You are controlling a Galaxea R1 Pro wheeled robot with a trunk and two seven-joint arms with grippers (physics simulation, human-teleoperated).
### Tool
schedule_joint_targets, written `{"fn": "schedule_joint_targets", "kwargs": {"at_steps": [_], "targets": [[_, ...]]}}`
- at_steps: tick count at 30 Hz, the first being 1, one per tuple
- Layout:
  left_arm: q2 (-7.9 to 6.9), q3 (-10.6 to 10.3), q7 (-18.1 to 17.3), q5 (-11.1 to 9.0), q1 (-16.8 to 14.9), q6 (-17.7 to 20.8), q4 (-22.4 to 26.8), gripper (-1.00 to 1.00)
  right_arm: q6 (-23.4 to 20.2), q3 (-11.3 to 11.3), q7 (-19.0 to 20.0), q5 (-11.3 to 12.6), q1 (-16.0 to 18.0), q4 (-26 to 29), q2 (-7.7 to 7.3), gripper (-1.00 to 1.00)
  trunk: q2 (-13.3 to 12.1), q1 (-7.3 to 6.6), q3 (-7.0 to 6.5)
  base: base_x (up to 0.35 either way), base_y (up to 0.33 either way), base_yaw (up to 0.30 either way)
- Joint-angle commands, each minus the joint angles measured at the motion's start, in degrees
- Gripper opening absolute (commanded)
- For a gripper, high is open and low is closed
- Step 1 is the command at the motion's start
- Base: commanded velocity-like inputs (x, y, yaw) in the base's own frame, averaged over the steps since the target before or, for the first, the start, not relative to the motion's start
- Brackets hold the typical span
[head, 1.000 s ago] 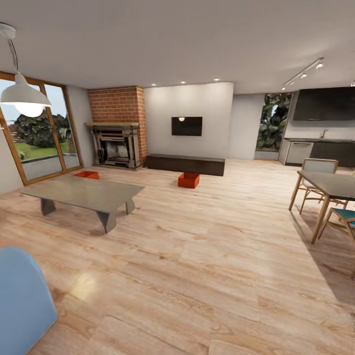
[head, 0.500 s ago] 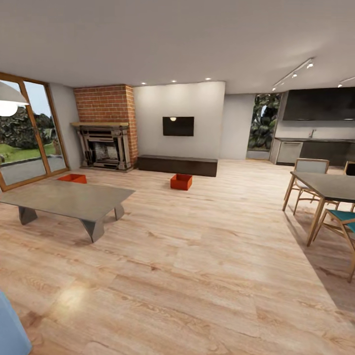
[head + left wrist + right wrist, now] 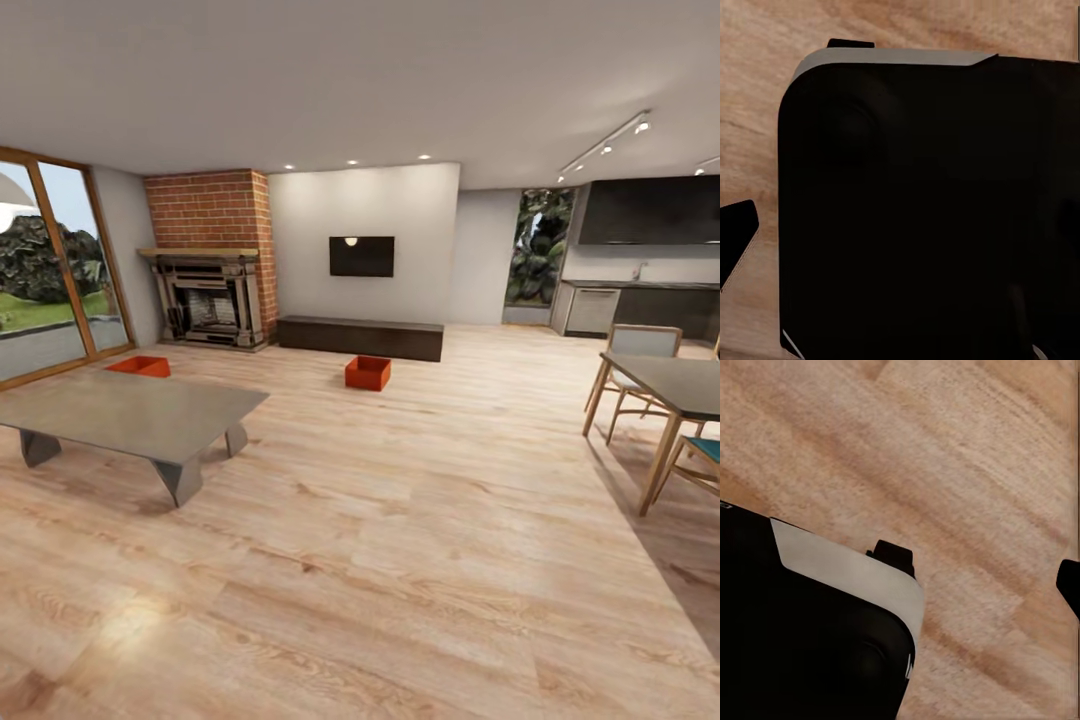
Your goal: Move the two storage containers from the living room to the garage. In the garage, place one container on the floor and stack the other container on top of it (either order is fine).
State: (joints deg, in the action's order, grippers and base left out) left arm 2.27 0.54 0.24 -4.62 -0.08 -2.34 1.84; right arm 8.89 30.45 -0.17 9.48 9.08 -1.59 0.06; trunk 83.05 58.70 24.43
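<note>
Orange-red storage container (image 3: pixel 368 372) sits squarely before the console (image 3: pixel 361 337); another (image 3: pixel 139 366) lies lengthwise toward the fireplace (image 3: pixel 206 302). Both wrist views look down on wood-plank floor (image 3: pixel 967 472) past a dark body, perhaps the robot's base; finger spread cannot be told.

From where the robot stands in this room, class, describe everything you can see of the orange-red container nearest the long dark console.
The storage container is a small orange-red rectangular bin, open-topped with no lid, its inside as red as its walls. It sits upright and level on the light wood-plank floor, just in front of the low dark console and below the wall-mounted TV. Nothing rests in it or touches it apart from the floor. Surface detail is too small to tell.
</note>
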Motion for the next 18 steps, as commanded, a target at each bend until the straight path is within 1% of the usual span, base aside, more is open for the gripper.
{"fn": "schedule_joint_targets", "kwargs": {"at_steps": [1,18], "targets": [[0.01,0.02,0.03,-0.48,-0.01,-0.13,0.01,1.0,0.34,0.49,-0.03,0.51,0.06,-0.17,0.03,1.0,0.03,0.03,0.05,0.323,0.0,0.0],[0.01,0.06,0.03,-0.48,-0.01,-0.21,0.01,1.0,0.43,0.49,-0.02,0.15,0.06,-0.17,0.03,1.0,0.03,0.03,0.05,0.323,0.0,0.0]]}}
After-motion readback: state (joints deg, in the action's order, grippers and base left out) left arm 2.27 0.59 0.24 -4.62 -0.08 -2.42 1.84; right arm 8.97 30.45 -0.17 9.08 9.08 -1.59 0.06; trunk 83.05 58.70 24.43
